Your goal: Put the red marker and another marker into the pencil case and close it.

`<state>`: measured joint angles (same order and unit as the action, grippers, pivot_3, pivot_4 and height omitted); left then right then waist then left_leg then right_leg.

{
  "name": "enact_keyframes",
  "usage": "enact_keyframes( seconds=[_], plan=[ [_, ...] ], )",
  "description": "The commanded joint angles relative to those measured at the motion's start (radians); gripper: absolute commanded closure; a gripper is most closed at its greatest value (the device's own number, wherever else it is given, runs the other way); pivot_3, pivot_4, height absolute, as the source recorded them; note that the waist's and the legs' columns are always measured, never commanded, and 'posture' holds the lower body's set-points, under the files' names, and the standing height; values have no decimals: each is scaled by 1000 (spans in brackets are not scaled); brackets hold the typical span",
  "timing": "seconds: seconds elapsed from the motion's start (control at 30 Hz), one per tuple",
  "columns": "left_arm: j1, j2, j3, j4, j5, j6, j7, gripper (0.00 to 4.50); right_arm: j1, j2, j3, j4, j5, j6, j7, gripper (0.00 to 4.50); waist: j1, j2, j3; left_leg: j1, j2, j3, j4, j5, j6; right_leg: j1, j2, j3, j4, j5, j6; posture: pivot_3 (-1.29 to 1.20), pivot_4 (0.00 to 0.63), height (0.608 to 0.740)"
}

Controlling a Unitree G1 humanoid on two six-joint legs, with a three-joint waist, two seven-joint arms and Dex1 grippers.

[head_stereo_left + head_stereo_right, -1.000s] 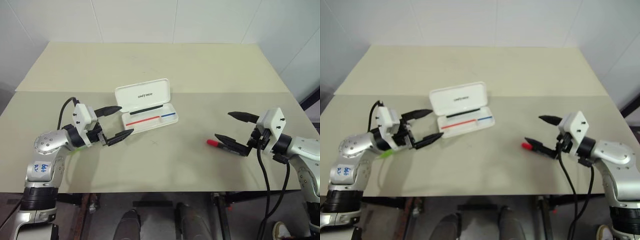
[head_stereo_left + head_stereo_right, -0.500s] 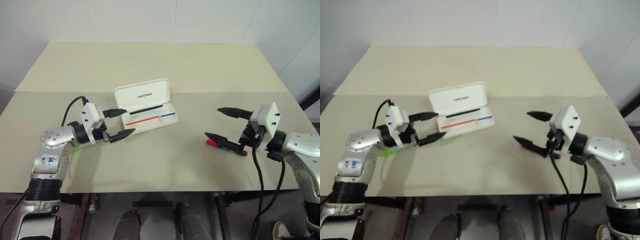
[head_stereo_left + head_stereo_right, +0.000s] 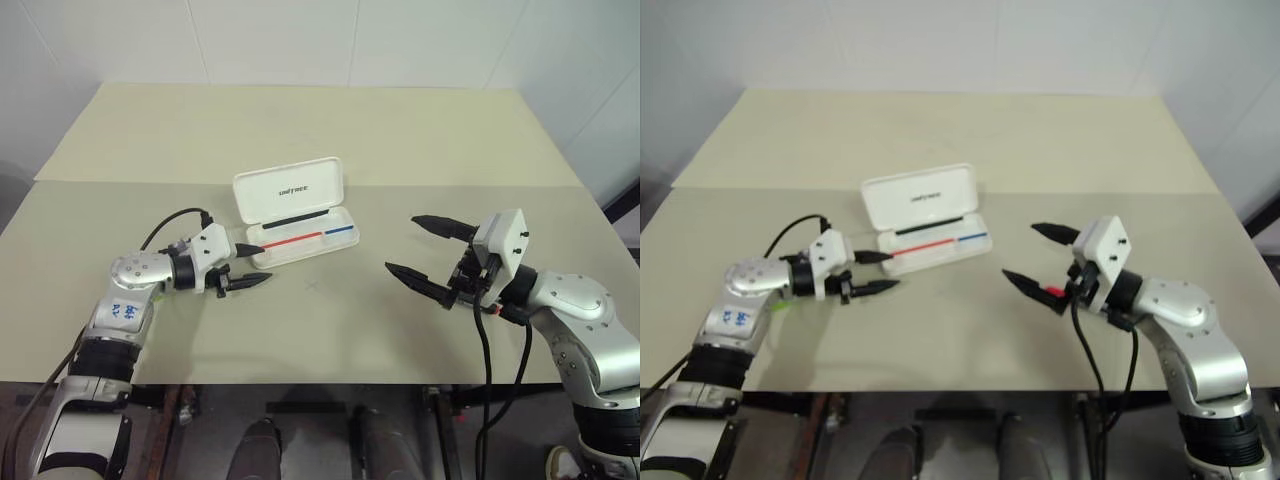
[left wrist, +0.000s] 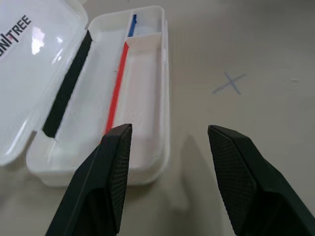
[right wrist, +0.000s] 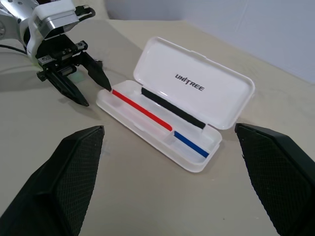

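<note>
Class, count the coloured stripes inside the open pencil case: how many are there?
2: a long red stripe and a shorter blue stripe, end to end in the pencil case tray. A black band runs beside the hinge.

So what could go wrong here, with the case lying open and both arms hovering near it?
The left gripper, empty with fingers apart, sits right at the end of the open pencil case; a nudge could slide it or knock the raised lid. The red marker lies under the open right gripper, so the robot's view of it is partly blocked and a grab might miss or roll it. The green marker is mostly hidden behind the left arm.
</note>
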<state>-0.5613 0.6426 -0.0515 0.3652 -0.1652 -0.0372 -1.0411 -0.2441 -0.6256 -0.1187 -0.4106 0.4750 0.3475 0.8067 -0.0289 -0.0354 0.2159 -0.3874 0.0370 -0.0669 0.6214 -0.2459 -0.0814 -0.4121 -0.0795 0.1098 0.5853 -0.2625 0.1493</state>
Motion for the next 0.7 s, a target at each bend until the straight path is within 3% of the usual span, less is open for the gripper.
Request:
enact_keyframes(
  seconds=[0.03,0.67,0.7],
  plan=[
    [-45,-11,-7,50,20,-31,-6,2001,26,14,-12,-53,-10,-37,-30,0,-2,0,0,0,0,0,0,0,0,0,0,0,0,0,0,0,150,740],
    [-147,-24,-58,190,73,-63,-101,2001,59,32,-17,-68,-19,-94,-65,0,-1,0,0,0,0,0,-1,0,0,-1,0,0,1,1,2,0,150,740],
    [-152,-24,-62,197,80,-58,-99,2172,56,32,-17,-69,-19,-94,-67,0,-1,0,0,0,0,0,-1,0,0,-1,0,0,1,1,2,0,150,740]
  ],
)
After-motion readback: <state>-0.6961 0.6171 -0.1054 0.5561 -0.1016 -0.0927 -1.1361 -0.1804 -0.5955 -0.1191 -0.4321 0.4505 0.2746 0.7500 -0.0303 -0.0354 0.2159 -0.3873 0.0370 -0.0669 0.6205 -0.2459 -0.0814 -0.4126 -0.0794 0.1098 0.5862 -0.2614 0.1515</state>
